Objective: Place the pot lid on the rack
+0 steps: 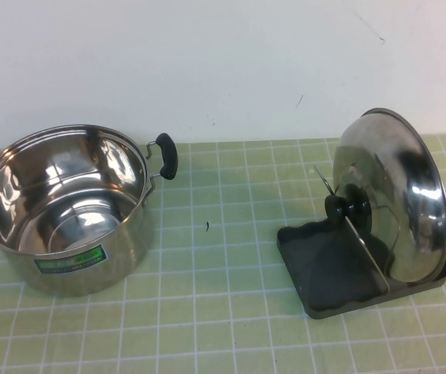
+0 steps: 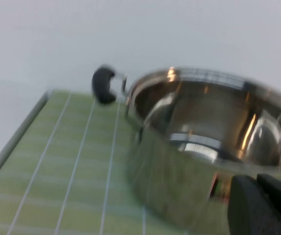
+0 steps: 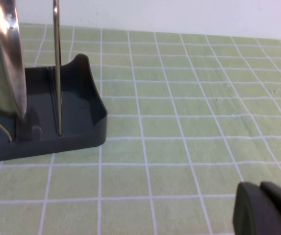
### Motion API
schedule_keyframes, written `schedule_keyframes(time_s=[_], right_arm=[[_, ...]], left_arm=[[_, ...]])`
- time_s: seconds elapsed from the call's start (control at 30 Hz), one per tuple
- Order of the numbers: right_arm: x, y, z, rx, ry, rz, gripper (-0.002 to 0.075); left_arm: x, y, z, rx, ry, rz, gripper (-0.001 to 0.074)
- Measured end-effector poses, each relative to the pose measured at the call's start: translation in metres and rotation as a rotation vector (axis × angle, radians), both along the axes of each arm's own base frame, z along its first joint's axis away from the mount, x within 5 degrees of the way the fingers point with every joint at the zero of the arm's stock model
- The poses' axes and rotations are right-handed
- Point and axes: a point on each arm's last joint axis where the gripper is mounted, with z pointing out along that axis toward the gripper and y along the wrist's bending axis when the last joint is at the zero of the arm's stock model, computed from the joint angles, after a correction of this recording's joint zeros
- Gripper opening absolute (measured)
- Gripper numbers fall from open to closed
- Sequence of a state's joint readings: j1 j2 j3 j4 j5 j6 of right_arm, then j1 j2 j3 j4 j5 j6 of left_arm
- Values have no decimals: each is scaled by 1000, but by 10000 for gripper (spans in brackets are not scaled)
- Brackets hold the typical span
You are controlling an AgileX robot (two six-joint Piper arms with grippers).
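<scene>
Only a dark tip of the right gripper [image 3: 265,208] shows, low over the green checked mat [image 3: 189,98], holding nothing; its fingers are shut. Near it, the pot lid [image 1: 394,195] stands on edge in the rack [image 1: 324,269], against a wire divider [image 3: 57,68]. The left gripper [image 2: 260,203], also shut, sits just beside the empty steel pot [image 2: 204,142]. A white wall [image 1: 223,62] lies behind.

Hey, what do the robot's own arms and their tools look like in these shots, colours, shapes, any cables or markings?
Very little shows. In the high view, neither arm appears. In each wrist view, only a matte black, rounded, blocky piece sits at the frame's corner: the left tool in front of the shiny steel pot, the right tool over the green checked tablecloth. No cables, markings or sleeves are visible.
</scene>
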State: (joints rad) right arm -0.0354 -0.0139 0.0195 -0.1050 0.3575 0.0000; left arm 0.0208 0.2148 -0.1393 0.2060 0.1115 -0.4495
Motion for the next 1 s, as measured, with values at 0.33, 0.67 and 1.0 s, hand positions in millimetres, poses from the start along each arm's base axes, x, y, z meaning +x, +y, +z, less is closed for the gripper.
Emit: schedule_keyframes(time_s=[0.33,0.67,1.0], right_arm=[[0,0,0,0,0,0,-1],[0,0,0,0,0,0,-1],[0,0,0,0,0,0,-1]], left_arm=[[-20,1,-37,11,33,51,-1],[-19,-4,-55,26,99,-35,-1],[-19,-5,-56,150,124,-90,-1]])
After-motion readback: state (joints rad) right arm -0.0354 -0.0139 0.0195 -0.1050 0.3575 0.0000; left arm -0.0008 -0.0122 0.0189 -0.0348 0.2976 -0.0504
